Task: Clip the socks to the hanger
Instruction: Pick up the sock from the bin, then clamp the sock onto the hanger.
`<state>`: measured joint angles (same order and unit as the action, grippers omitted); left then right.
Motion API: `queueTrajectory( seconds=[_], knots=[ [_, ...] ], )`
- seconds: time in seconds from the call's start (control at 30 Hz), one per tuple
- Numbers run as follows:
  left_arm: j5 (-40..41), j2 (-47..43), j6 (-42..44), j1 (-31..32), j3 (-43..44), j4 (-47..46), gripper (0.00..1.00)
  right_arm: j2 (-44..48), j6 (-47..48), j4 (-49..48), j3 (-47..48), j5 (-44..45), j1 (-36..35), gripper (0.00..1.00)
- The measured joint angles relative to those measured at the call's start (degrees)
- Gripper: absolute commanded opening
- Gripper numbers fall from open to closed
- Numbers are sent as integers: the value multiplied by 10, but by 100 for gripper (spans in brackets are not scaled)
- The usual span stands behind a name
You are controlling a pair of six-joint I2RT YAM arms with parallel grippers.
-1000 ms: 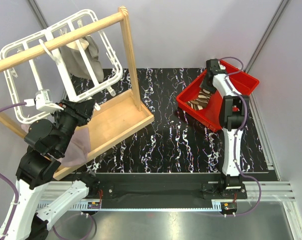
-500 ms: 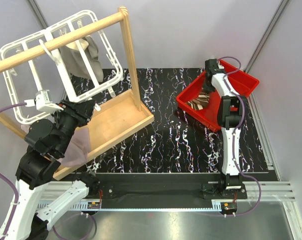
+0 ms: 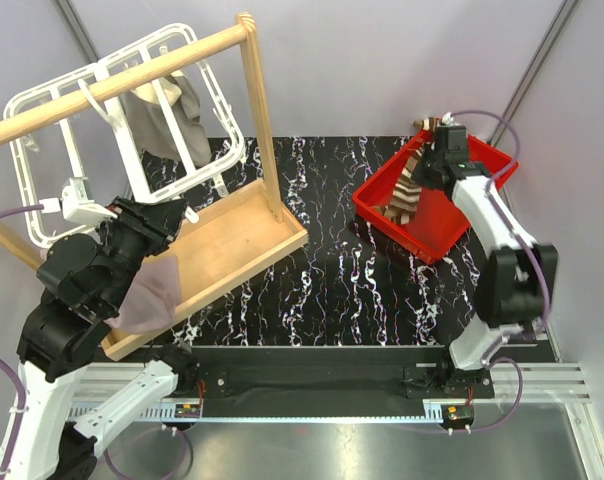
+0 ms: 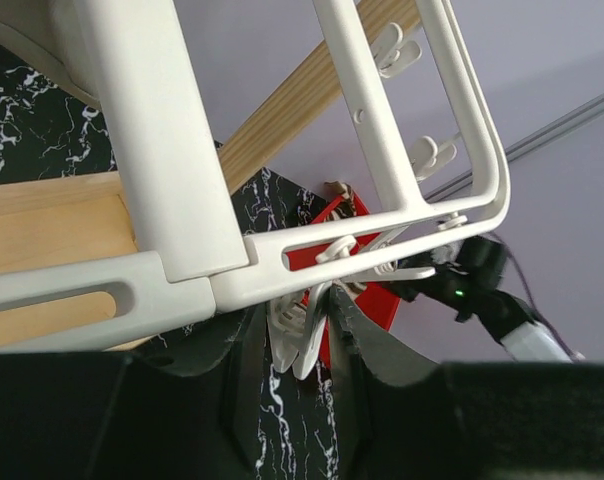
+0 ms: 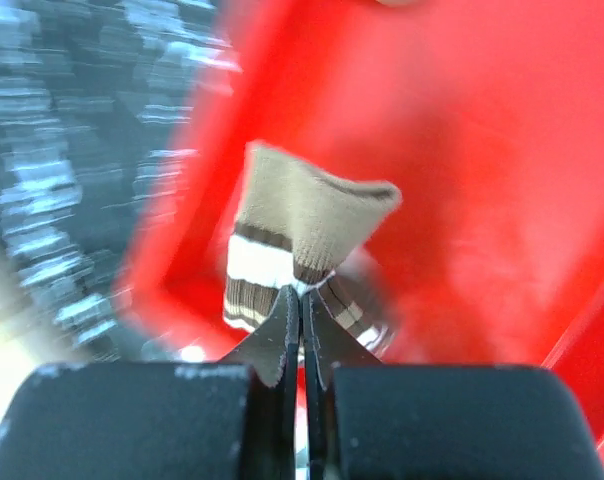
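Observation:
The white grid hanger [image 3: 42, 160] hangs tilted from the wooden rail. My left gripper [image 3: 182, 214] is under its lower edge. In the left wrist view its fingers [image 4: 250, 340] press both sides of a small white clip [image 4: 304, 340] dangling from the hanger frame [image 4: 312, 262]. Over the red bin [image 3: 460, 222], my right gripper [image 3: 434, 152] is shut on a brown, cream-striped sock [image 3: 410, 185]. The sock hangs down with its lower end in the bin. The right wrist view shows the jaws of that gripper [image 5: 302, 295] pinching the sock [image 5: 307, 225] near its cuff. More striped fabric [image 3: 387, 211] lies in the bin.
A wooden rail stand [image 3: 254, 110] with a flat wooden base [image 3: 237, 235] fills the left side. A grey-beige cloth [image 3: 167, 115] hangs on the hanger. A pinkish cloth [image 3: 147, 295] lies on the base near my left arm. The black marbled tabletop [image 3: 342, 280] lies between stand and bin.
My right gripper closed on the sock in the bin and lifted it up, the arm swinging out to the right. The left gripper kept its hold on the clip.

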<state>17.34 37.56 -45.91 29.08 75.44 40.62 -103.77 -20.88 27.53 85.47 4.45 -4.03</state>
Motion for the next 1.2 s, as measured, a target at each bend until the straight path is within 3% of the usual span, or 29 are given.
queueTrajectory(
  seconds=[0.27,0.47,0.67,0.83,1.2],
  knots=[
    [0,6,-7,0,23,31,0,313,11,-93,-144,-203,-83,0],
    [-11,11,-21,0,33,35,0,399,14,-119,-228,-339,-193,0],
    [-30,31,-33,0,36,33,0,372,23,-131,-219,-394,-339,0],
    [-37,42,-39,0,36,27,0,291,22,-140,-133,-401,-415,0],
    [-39,42,-42,0,36,23,0,145,22,-142,66,-395,-477,0]
  ],
)
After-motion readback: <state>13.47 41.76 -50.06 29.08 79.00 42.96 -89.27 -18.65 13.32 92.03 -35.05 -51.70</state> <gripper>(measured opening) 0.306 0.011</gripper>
